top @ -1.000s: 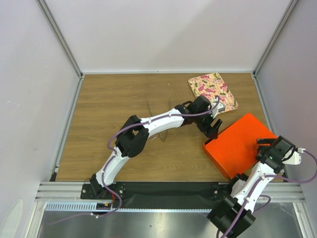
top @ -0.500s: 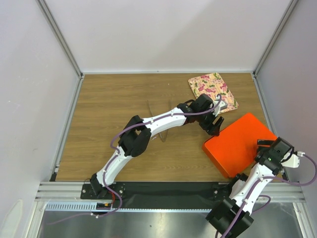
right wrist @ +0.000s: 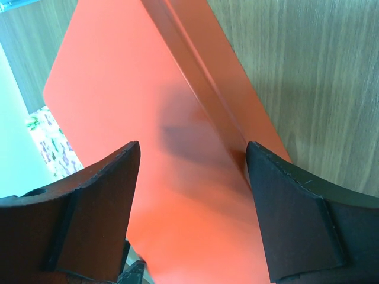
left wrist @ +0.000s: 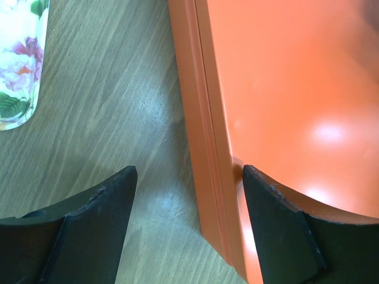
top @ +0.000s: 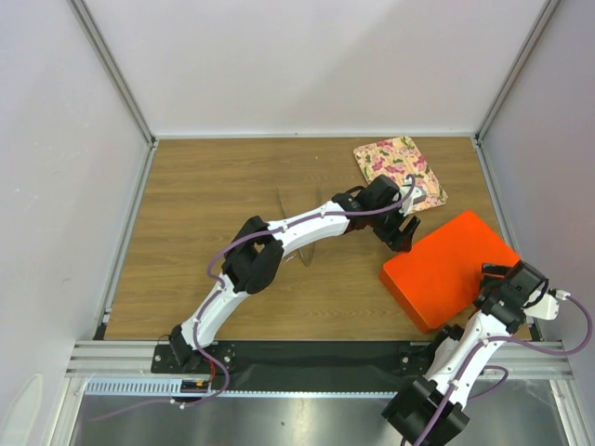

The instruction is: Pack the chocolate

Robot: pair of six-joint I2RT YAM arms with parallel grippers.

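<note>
Our left gripper (left wrist: 186, 177) and right gripper (right wrist: 192, 148) both gape empty, each astride an edge of the orange box (top: 446, 269) right beneath its fingers — no chocolate visible, perhaps inside — so we should pinch the lid's rim squarely and lift evenly.

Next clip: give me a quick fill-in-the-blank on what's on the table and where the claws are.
1. The flat rectangular box lying closed on the wooden table is coloured ____.
2. The left claw straddles that box's edge with its jaws ____.
3. The flower-patterned flat tray lies closer to the ____ claw than to the right claw.
Missing words: orange; open; left.
</note>
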